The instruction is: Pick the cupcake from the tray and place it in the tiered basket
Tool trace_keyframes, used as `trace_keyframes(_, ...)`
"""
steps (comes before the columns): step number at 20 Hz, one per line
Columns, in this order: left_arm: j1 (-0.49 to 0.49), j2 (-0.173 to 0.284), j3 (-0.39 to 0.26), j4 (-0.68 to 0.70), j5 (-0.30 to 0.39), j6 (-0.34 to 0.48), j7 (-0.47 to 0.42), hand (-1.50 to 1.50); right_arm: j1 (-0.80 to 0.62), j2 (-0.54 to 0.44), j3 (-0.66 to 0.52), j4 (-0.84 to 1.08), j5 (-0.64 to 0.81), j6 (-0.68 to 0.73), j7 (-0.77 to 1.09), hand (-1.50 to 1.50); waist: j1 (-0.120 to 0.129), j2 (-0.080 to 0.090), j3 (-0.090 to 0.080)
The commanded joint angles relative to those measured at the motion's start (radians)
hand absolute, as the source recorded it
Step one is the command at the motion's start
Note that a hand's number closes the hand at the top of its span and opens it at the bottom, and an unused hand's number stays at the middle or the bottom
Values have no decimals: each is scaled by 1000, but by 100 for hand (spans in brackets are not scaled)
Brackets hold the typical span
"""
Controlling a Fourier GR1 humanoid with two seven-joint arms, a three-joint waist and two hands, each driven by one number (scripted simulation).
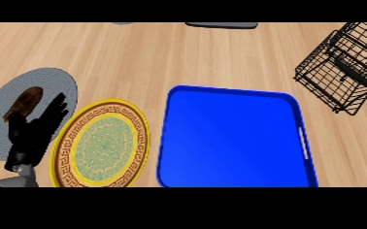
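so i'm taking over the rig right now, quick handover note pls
Left hand: open, fingers up, resting at the view's left edge, holding nothing.
Right hand: not in view.
Blue tray: nothing on it; no cupcake shows anywhere in view.
Tiered basket: at the upper right, partly cut off; no cupcake in the visible part.
Done: cannot confirm a placement.
Left: find the cupcake, check the basket.
Also there: patterned plate, grey plate with a brown item.

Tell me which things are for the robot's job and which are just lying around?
For the job: blue tray, wire basket. No cupcake shows.
Just lying about: yellow plate, grey plate with a brown thing, dark object at the far edge.
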Motion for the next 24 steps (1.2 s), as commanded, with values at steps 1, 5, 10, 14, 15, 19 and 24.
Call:
trace_keyframes(1, -4, -17, -15, -4, -1, -3, 1, 0, 4, 19, 26, 27, 28, 53, 6, 150, 8, 3, 1)
trace_keyframes(5, -16, 0, 0, -1, 3, -6, 25, 0, -5, -34, -22, 42, -22, 122, -38, 150, -4, 0, 1)
trace_keyframes(10, -18, 23, 26, 13, 16, -18, 6, 0, -14, -28, -115, 122, -114, 301, 112, -150, -5, -1, 0)
trace_keyframes(14, 38, -17, -11, -53, -1, -2, 18, 0, 87, -41, -147, 105, -152, 237, 202, -150, 1, -2, 3)
trace_keyframes(15, 7, -6, 7, 3, 6, -9, -6, 0, 72, -27, -172, 76, -179, 195, 247, -150, 0, 3, 2)
trace_keyframes(19, 55, -20, -8, -37, -15, 6, -11, 0, 76, -80, -183, 18, -197, 190, 150, -150, -1, -4, 2)
trace_keyframes(24, 45, -21, -1, -20, -20, 17, -11, 0, 57, -86, -179, -83, -195, 41, 148, -150, -18, -12, 1)
